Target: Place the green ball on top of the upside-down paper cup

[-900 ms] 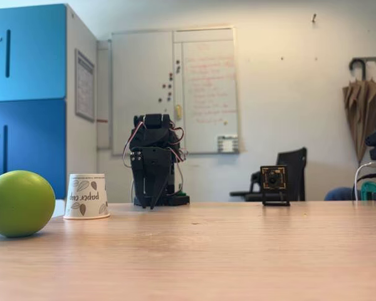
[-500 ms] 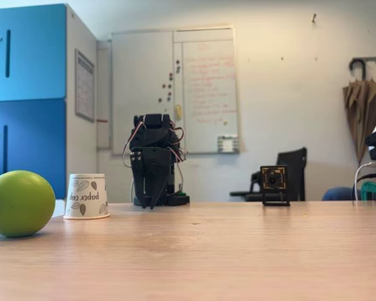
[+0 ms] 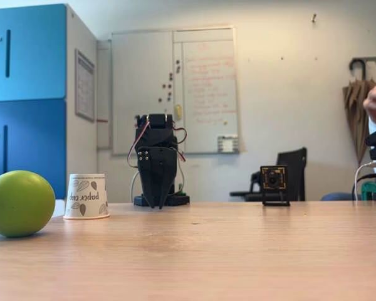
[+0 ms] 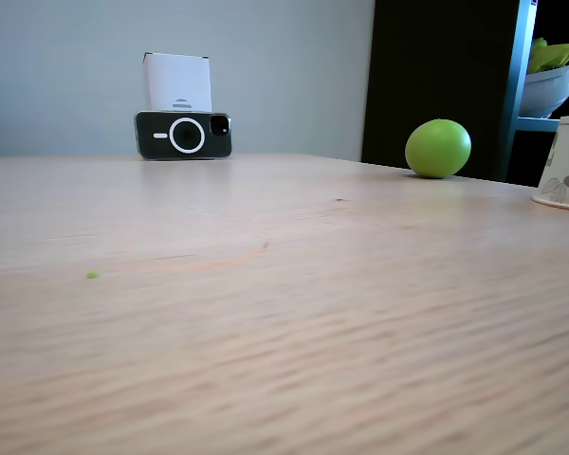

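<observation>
The smooth lime-green ball [image 3: 19,203] rests on the table just left of the inverted white leaf-printed paper cup [image 3: 86,196]. The black gripper [image 3: 155,204], well right of the cup, points down with its fingertips slightly apart; it should widen fully and straddle the ball's middle.

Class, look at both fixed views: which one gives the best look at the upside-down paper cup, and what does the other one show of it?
The fixed view facing the arm: the whole upside-down paper cup shows, rim on the table, inverted lettering and leaves readable, beside the green ball. In the other fixed view the cup is cut off by the right edge, so part of it is hidden.
</observation>
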Controlling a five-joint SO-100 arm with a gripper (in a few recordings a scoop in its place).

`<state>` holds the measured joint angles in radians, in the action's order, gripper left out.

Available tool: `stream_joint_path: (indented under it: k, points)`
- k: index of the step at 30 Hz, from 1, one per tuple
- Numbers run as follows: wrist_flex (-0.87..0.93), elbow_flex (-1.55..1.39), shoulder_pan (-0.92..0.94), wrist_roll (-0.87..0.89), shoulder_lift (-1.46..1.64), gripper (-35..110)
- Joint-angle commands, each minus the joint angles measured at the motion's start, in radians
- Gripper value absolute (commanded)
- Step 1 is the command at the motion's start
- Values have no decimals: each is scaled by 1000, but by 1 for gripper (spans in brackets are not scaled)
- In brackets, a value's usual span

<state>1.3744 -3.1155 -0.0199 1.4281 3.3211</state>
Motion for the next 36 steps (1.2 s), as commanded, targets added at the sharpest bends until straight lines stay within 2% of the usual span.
stream_joint_path:
  k: [1, 6, 11, 21, 28, 36]
  points:
    - [14, 3, -6, 5, 3, 0]
    - [18, 18, -5, 5, 3, 0]
    - [87, 199, 5, 5, -84, 0]
    - [230, 759, 12, 5, -537, 0]
    - [235, 1172, 71, 20, -902, 1]
    - [330, 1781, 92, 32, -1358, 2]
